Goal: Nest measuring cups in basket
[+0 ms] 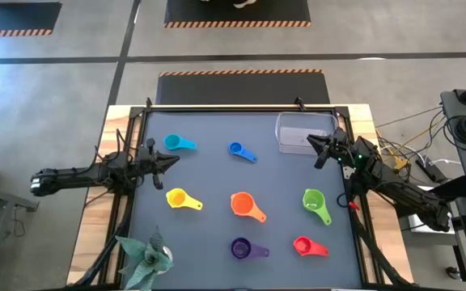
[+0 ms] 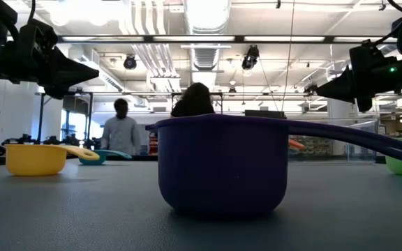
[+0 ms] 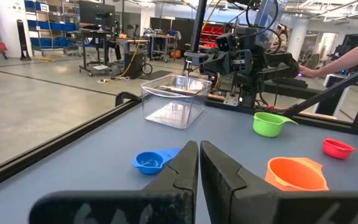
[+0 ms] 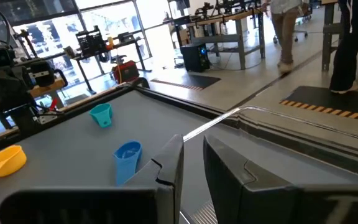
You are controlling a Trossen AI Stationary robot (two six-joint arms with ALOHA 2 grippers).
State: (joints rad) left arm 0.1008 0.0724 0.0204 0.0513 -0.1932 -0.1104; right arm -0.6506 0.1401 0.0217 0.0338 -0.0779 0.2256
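Note:
Seven measuring cups lie apart on the grey mat, each resting on its base: teal [image 1: 175, 143], blue [image 1: 239, 150], yellow [image 1: 178, 198], orange [image 1: 243, 204], green [image 1: 315, 200], purple [image 1: 243, 248] and red [image 1: 304, 245]. The clear basket [image 1: 306, 132] stands at the far right of the mat with nothing in it. My left gripper [image 1: 171, 162] hovers shut above the mat's left side, between the teal and yellow cups. My right gripper [image 1: 317, 153] hovers just off the basket's near right corner, its fingers [image 4: 166, 168] a narrow gap apart. The basket's rim [image 4: 260, 115] shows close ahead of them.
A green paper-like plant [image 1: 144, 257] stands at the near left corner of the table. A black frame rail [image 1: 241, 107] borders the mat at the far edge and along the sides. People stand in the room beyond the table [image 2: 121, 129]. Bare mat lies in the middle between the cups.

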